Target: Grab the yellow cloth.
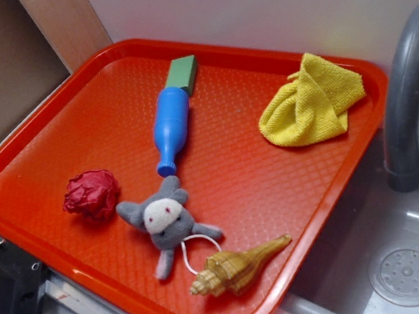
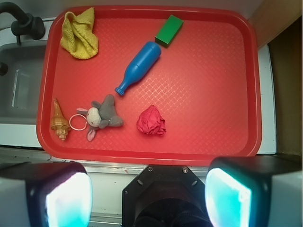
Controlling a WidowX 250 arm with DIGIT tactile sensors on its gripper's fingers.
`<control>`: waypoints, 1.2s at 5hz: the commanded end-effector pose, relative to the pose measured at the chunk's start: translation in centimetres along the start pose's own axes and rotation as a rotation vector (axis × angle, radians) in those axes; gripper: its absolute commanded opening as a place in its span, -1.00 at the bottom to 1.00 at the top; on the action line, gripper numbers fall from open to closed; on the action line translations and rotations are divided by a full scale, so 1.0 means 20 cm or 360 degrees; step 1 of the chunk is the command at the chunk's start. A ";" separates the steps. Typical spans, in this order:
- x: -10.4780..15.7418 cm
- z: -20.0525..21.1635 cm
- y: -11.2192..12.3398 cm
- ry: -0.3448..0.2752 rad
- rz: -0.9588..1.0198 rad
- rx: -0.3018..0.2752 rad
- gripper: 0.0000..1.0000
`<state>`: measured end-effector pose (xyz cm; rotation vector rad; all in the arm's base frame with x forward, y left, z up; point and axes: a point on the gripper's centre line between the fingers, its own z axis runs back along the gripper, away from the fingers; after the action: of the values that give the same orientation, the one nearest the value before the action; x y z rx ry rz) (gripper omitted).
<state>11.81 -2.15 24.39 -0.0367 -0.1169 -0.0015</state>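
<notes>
The yellow cloth (image 1: pixel 311 100) lies crumpled in the far right corner of the red tray (image 1: pixel 48 134). In the wrist view the yellow cloth (image 2: pixel 79 34) sits in the tray's top left corner. My gripper (image 2: pixel 149 196) is open and empty, its two fingers wide apart, one fingertip (image 2: pixel 68 198) at the bottom left. It hangs high above the counter just off the tray's near edge (image 2: pixel 151 157), far from the cloth. The gripper is not seen in the exterior view.
On the tray lie a blue bottle (image 1: pixel 171 127), a green block (image 1: pixel 182 73), a red crumpled ball (image 1: pixel 91 194), a grey plush toy (image 1: pixel 164 221) with a white ring, and a golden-brown seashell (image 1: pixel 234 268). A sink (image 1: pixel 413 253) with a grey faucet (image 1: pixel 408 88) is at the right.
</notes>
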 end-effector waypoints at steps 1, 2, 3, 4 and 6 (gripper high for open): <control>0.00 0.00 0.00 0.0000 0.0000 0.0000 1.00; 0.14 -0.03 -0.17 -0.0091 -0.0229 -0.0022 1.00; 0.22 -0.06 -0.24 -0.0150 -0.0247 -0.0025 1.00; 0.36 -0.15 -0.30 -0.0183 -0.0341 0.0007 1.00; 0.57 -0.44 -0.45 -0.0298 0.0102 0.0069 1.00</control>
<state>23.96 -11.53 16.27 0.0153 -0.2656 0.0914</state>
